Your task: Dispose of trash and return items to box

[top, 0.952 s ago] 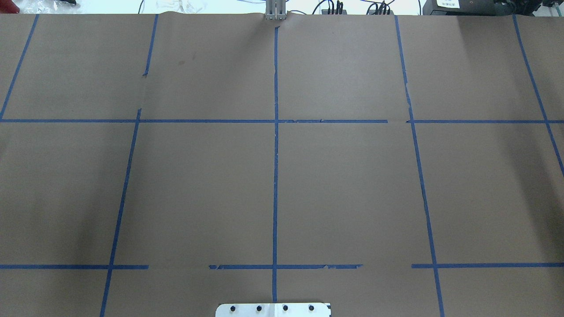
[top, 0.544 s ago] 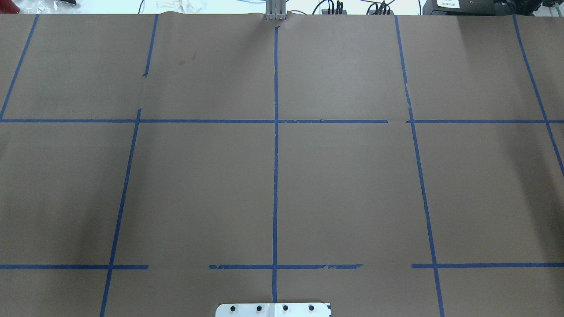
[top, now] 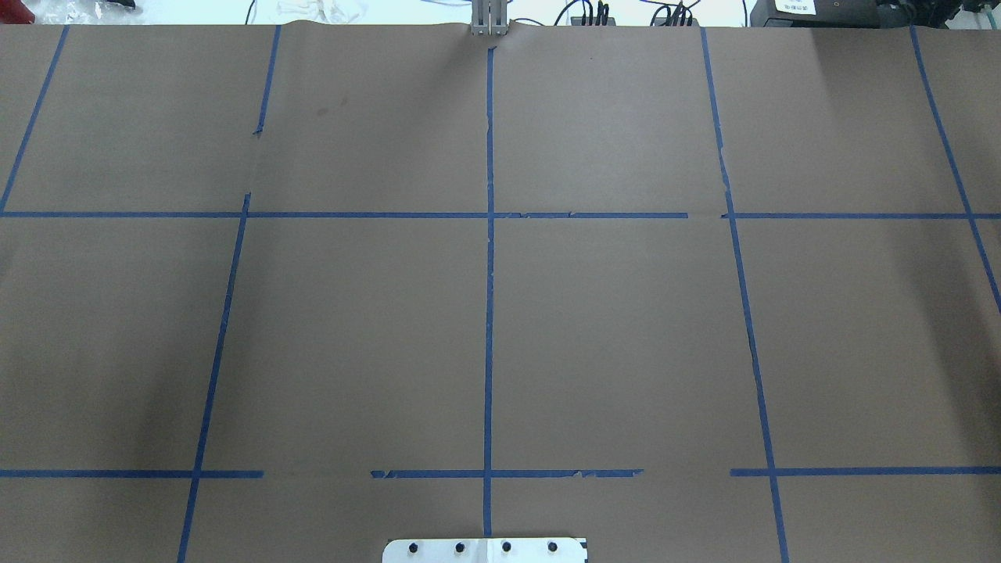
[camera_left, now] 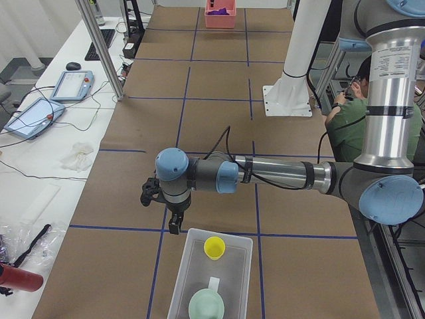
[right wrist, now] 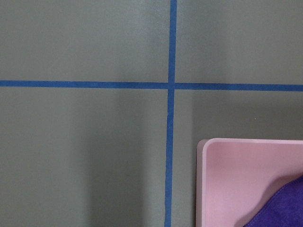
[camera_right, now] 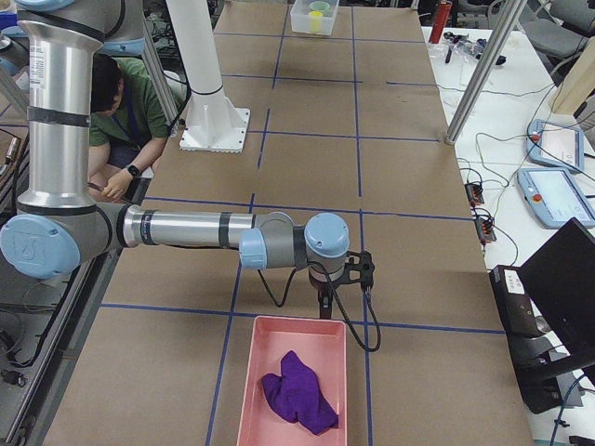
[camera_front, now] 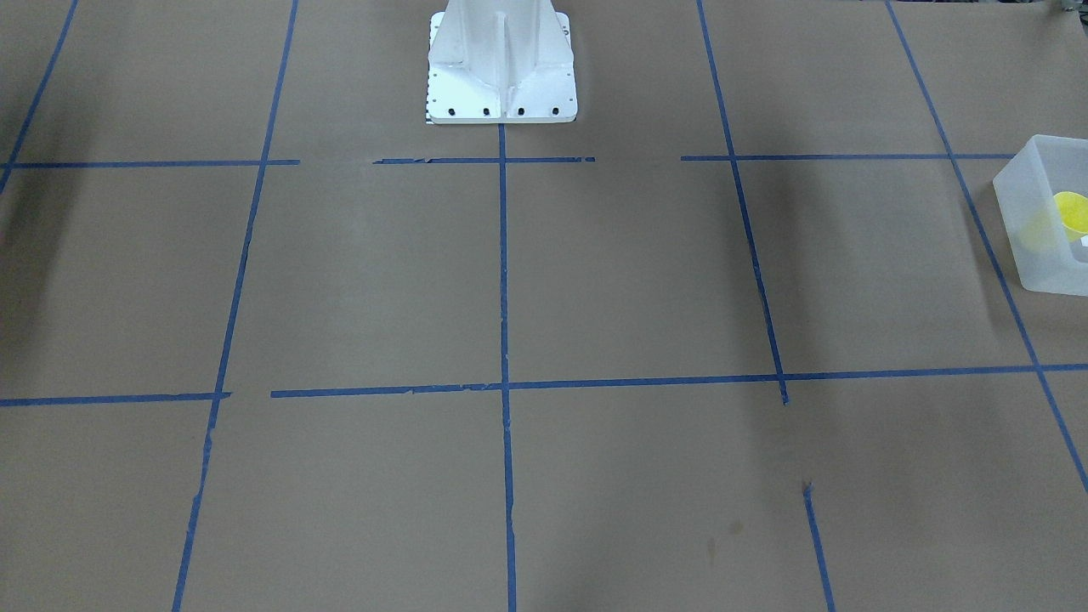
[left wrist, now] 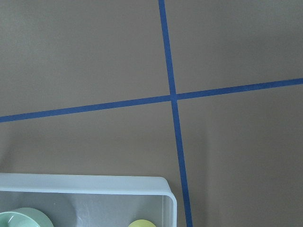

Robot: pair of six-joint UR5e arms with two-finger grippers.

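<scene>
The frosted-white box [camera_left: 229,282] lies at the table's end near my left arm. The yellow cup [camera_left: 214,247] and the mint-green bowl [camera_left: 206,307] are inside it. The box [camera_front: 1033,246] with the cup [camera_front: 1073,212] also shows at the right edge of the front view. The left wrist view shows the box's rim [left wrist: 94,182], the bowl [left wrist: 23,218] and the cup [left wrist: 142,223]. My left gripper [camera_left: 174,228] hangs just beyond the box's far edge. My right gripper [camera_right: 324,309] hangs by the pink tray [camera_right: 270,372]. I cannot tell whether either is open or shut.
The pink tray holds a crumpled purple cloth [camera_right: 297,390], which also shows in the right wrist view [right wrist: 279,208]. The robot's white base [camera_front: 501,68] stands at mid-table. A seated person [camera_right: 130,121] is beside the robot. Brown paper with blue tape lines [top: 489,313] covers the table.
</scene>
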